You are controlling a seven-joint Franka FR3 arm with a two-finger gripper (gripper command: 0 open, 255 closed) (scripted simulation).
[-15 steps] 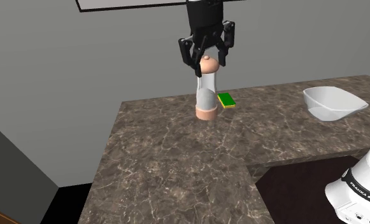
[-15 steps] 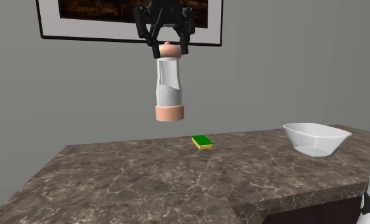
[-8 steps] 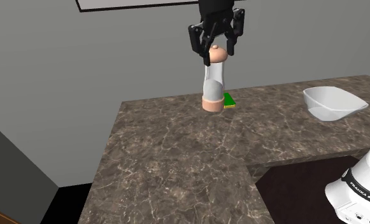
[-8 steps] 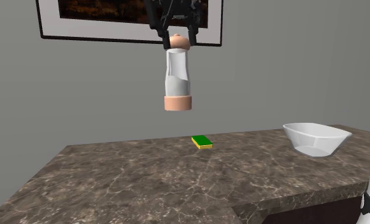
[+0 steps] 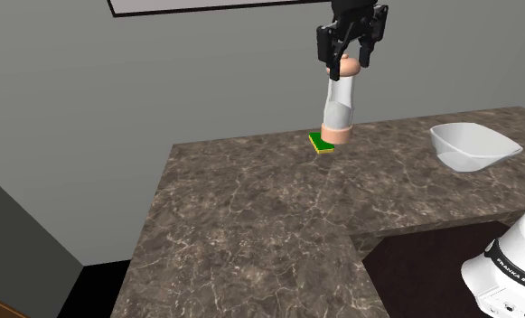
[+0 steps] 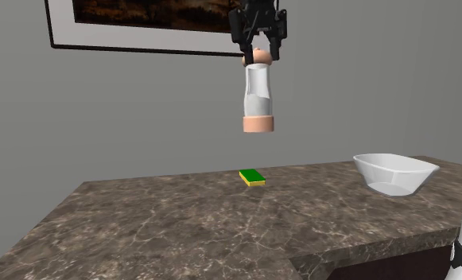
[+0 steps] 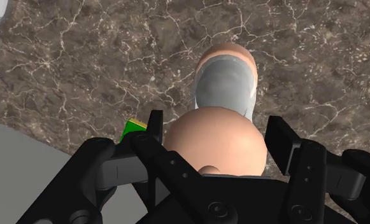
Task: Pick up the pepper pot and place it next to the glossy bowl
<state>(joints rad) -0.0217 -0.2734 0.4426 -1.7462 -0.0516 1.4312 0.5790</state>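
Observation:
The pepper pot (image 5: 340, 104) (image 6: 258, 95) (image 7: 225, 95) is a tall clear-and-grey mill with a pinkish-tan knob and base. It hangs well above the dark marble counter (image 5: 251, 226) (image 6: 181, 223), its base tilted slightly. My black gripper (image 5: 349, 61) (image 6: 258, 52) (image 7: 215, 143) is shut on its round knob from above. The glossy white bowl (image 5: 473, 146) (image 6: 394, 173) rests on the counter toward the shoulder view's right, apart from the pot.
A small green-and-yellow sponge (image 5: 320, 144) (image 6: 252, 177) (image 7: 132, 129) lies on the counter near the back wall, just below the hanging pot. A framed picture (image 6: 141, 24) hangs on the grey wall. The robot's white stand (image 5: 509, 266) is at the lower right.
The gripper has carried the pepper pot toward the right in both exterior views, closer to the bowl, and a little higher. The sponge and bowl have not moved.

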